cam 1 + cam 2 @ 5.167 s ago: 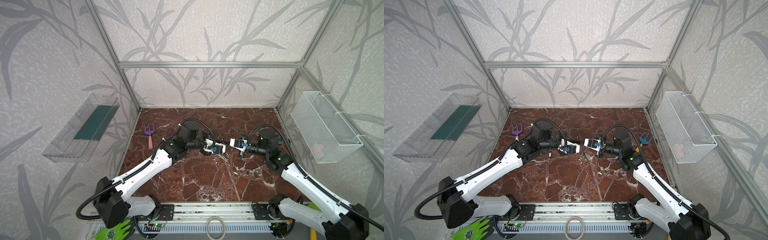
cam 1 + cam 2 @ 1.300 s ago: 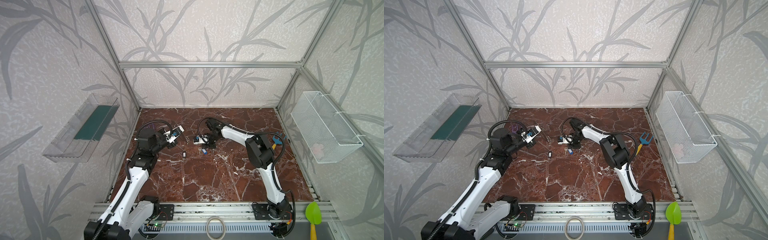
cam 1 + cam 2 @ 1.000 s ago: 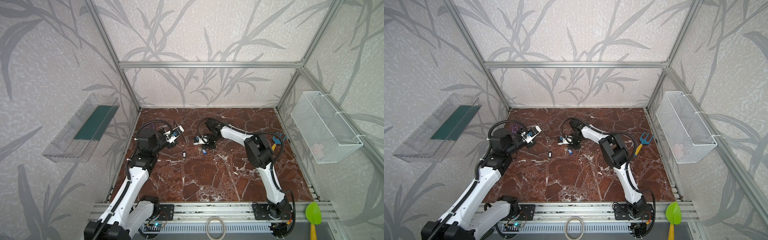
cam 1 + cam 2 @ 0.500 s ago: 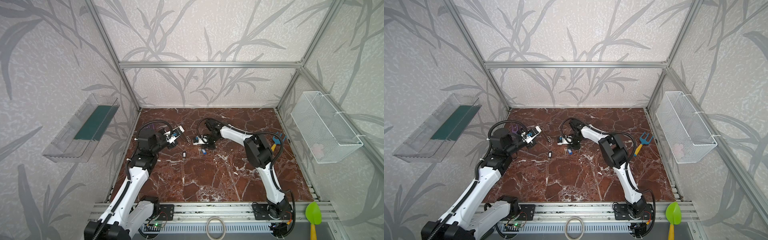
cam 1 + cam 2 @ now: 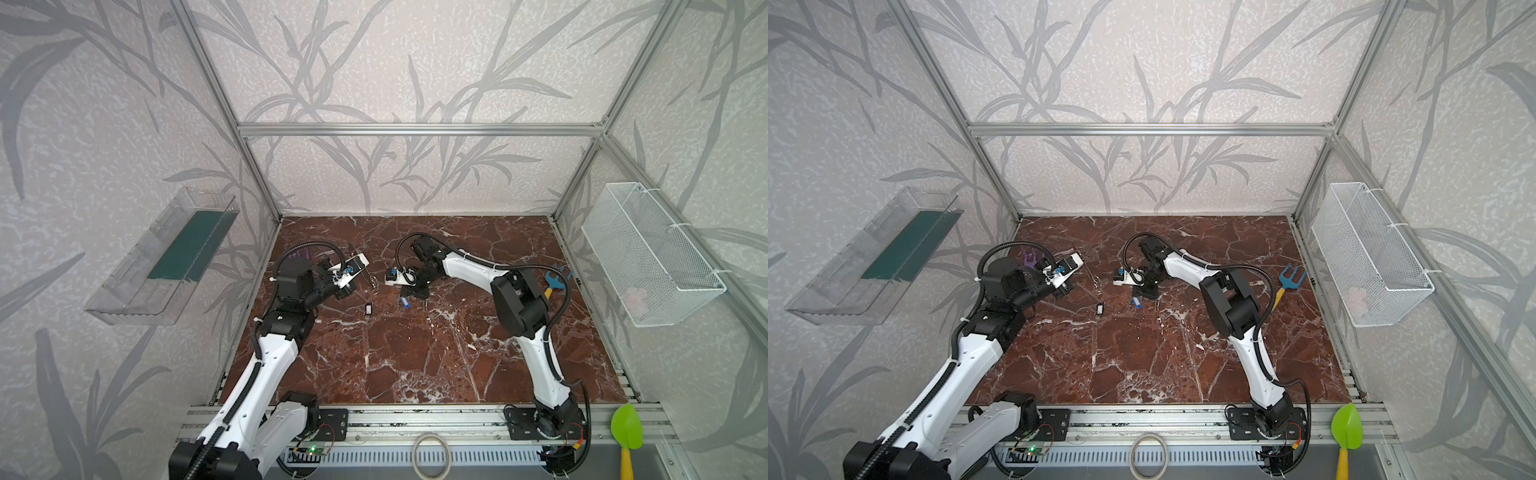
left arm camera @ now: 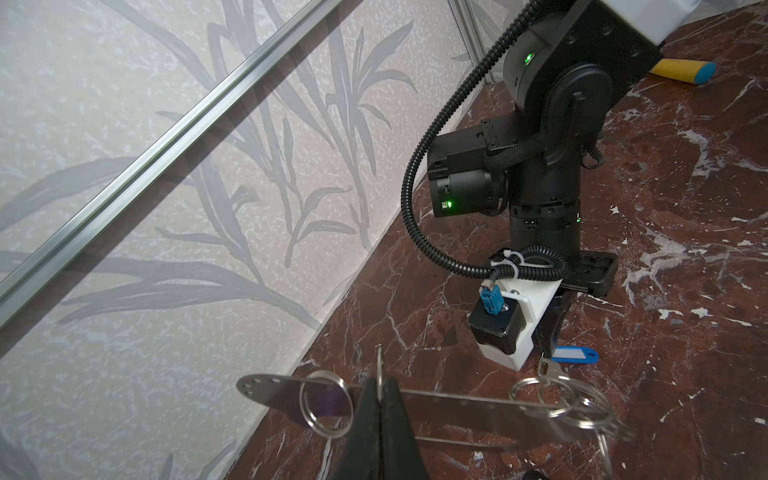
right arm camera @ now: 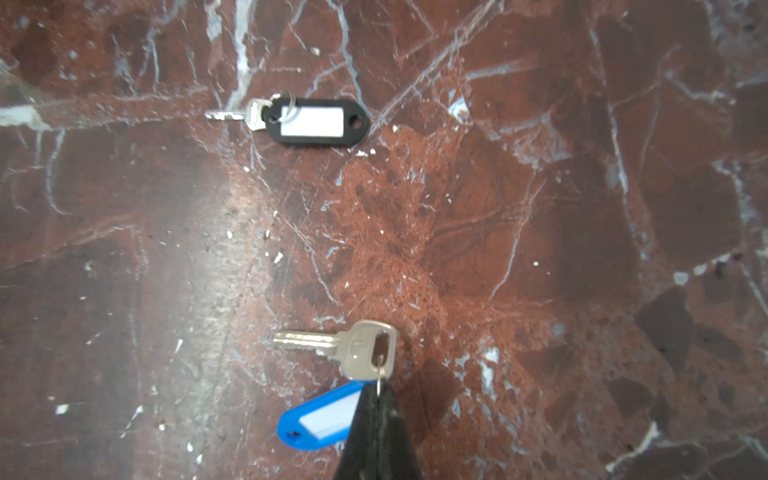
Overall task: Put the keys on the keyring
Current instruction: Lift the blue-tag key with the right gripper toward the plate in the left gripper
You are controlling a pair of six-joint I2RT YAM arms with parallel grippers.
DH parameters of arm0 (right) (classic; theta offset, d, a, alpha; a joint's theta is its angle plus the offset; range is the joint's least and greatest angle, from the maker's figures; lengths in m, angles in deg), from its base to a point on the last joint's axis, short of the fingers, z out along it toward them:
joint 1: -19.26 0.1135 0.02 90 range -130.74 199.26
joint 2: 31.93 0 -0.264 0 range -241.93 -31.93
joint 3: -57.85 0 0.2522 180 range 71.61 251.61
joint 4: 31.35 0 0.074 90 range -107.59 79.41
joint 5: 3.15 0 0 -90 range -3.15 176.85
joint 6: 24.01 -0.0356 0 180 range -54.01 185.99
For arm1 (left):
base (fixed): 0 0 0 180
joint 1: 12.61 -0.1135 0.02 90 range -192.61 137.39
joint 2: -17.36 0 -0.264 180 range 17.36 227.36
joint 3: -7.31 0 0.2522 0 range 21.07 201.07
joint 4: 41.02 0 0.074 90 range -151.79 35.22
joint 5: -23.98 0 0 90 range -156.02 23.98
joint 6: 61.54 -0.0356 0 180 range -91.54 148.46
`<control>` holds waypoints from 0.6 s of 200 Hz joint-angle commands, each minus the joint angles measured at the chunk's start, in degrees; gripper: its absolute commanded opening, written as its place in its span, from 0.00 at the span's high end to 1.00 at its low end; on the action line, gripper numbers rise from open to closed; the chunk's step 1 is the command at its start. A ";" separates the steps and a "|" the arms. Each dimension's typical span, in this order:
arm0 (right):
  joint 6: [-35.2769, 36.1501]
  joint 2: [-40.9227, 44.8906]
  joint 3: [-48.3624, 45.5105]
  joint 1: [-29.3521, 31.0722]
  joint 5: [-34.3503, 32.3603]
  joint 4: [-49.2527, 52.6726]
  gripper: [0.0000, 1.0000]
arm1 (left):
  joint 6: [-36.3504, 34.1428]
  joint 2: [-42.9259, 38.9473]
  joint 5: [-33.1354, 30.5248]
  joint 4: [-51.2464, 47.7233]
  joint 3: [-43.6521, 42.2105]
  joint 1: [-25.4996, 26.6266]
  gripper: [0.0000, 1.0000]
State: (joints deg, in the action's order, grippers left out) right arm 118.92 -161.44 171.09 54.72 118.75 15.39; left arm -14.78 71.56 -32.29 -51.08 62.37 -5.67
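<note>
– Well, which containers do we have?

– Two, both on the side walls. We see a clear bin [image 5: 133,307] on the left wall holding a flat dark green thing [image 5: 187,245], and a white wire basket [image 5: 623,232] on the right wall holding a pale pinkish thing [image 5: 636,297], too faint through the mesh for us to name.

– And the task's things?

– We find the left gripper [image 6: 380,388] pinched tight on the keyring [image 6: 276,394], a grey metal plate with split rings [image 6: 302,406] hanging on it, held above the surface [image 5: 415,353]. The right gripper [image 7: 379,388] is closed on the small ring of the blue-tagged key [image 7: 353,347]. The black-tagged key [image 7: 316,121] lies free on the surface, near it but apart.

– What escapes us?

– Whether the blue-tagged key rests on the surface or hangs just clear of it, we cannot tell. The keyring's far end is blurred in the left wrist view, and in both top views we make out only a thin glint of it. A purple fork [image 5: 1029,258] is half hidden behind the left arm, the blue fork [image 5: 557,277] has its handle partly behind the right arm, and the green spatula [image 5: 626,426] is cut off at the bottom edge.
</note>
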 commanded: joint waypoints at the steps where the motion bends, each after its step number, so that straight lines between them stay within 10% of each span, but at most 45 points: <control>1: 1.31 3.41 -1.74 -0.28 3.23 0.30 1.00 | 0.53 -0.32 1.98 2.14 -0.86 -0.34 1.00; 120: 0.79 4.34 -1.51 -0.81 5.00 3.67 1.00 | 2.33 1.24 4.84 5.21 -2.10 -0.32 1.00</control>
State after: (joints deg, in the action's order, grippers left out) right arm 122.24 -159.94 168.93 54.66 120.43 18.27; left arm -13.69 72.96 -29.49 -49.11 60.80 -5.67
